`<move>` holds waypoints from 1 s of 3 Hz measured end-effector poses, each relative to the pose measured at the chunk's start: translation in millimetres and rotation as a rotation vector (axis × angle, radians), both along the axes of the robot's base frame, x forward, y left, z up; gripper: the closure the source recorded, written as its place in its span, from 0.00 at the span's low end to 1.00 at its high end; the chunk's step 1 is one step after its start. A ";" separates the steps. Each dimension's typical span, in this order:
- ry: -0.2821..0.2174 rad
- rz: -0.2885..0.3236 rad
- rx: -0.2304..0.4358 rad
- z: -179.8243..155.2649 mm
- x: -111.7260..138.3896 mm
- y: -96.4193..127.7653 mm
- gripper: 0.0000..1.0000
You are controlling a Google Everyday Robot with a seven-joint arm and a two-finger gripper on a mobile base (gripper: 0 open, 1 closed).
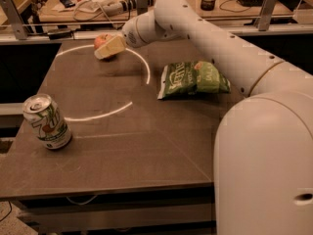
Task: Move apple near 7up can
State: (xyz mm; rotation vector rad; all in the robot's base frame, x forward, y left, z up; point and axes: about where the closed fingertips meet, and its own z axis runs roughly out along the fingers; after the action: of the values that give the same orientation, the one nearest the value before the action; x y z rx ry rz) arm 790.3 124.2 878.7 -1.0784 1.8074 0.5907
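Note:
The red-orange apple [100,39] is at the far left of the brown table [146,146], partly hidden behind my gripper [110,47]. The gripper reaches in from the right on the white arm and is wide open over the apple, which rests on the table. The white and green 7up can [46,122] stands upright near the table's front left edge, far from the apple and the gripper.
A green crisp bag [193,78] lies right of the table's middle, under the arm. A white arc is marked on the tabletop [142,62]. A cluttered bench [98,4] stands behind the table. The robot's white body [264,170] fills the front right.

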 end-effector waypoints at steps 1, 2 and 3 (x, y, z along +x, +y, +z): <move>0.023 0.019 0.031 -9.4 5.4 11.9 0.00; 0.026 0.044 0.049 -17.1 11.0 23.4 0.00; 0.014 0.073 0.066 -24.4 16.4 31.0 0.00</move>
State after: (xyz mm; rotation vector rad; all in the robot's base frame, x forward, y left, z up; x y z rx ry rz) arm 806.8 155.2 854.3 -1.1018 1.7541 0.6985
